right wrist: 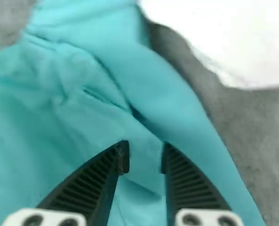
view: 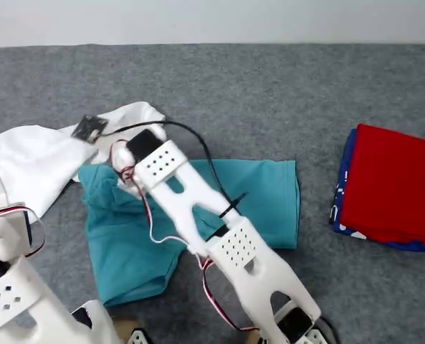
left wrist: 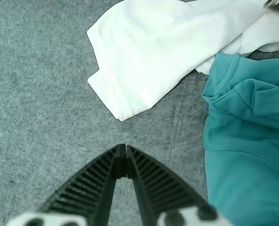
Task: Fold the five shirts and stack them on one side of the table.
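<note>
On the grey table (view: 269,93) a white shirt (view: 33,161) is laid at nine o'clock, a teal shirt (view: 269,193) at the centre, and a folded stack (view: 395,183) at three o'clock.

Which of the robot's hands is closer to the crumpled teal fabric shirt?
The right. The right hand hangs directly over the crumpled teal fabric shirt, slightly open. The left hand is shut over grey carpet beside the shirt's edge.

The gripper (right wrist: 144,157) hovers, jaws slightly parted, over a creased teal shirt (right wrist: 59,94); from it, a white shirt (right wrist: 233,37) lies at one o'clock, grey tabletop (right wrist: 257,136) at three o'clock
</note>
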Controlling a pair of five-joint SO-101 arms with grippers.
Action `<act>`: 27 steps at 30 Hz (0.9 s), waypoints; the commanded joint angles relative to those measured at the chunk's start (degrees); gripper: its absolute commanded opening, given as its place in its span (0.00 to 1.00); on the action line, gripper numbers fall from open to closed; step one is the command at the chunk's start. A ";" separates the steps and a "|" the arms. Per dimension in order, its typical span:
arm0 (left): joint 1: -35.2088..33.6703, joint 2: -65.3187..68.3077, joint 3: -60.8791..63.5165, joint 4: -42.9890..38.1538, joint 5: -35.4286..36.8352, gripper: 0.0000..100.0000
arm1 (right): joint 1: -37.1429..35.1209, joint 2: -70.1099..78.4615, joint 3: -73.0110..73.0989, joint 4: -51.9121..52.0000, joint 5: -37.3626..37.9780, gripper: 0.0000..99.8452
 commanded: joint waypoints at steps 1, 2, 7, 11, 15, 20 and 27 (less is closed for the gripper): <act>0.00 0.18 -0.31 -1.14 0.44 0.00 | 2.77 -1.01 -2.90 -0.75 -1.76 0.15; 0.00 0.18 -0.31 -1.14 0.44 0.00 | 3.21 -1.27 -2.90 -0.84 -1.85 0.15; 0.26 0.18 -0.31 -1.14 0.44 0.00 | 5.23 -1.71 -4.75 1.63 -1.85 0.15; 0.35 0.35 -0.13 -0.97 0.53 0.00 | 5.32 -1.63 -9.58 10.07 -1.49 0.15; 0.44 0.70 1.54 -1.05 0.53 0.00 | 6.29 -3.56 -8.00 9.98 -1.41 0.09; 0.00 0.35 2.59 0.00 0.18 0.00 | 4.88 -6.37 -0.18 9.71 1.49 0.08; 0.00 0.26 2.51 0.97 0.18 0.00 | 1.71 -5.93 0.18 5.58 5.36 0.21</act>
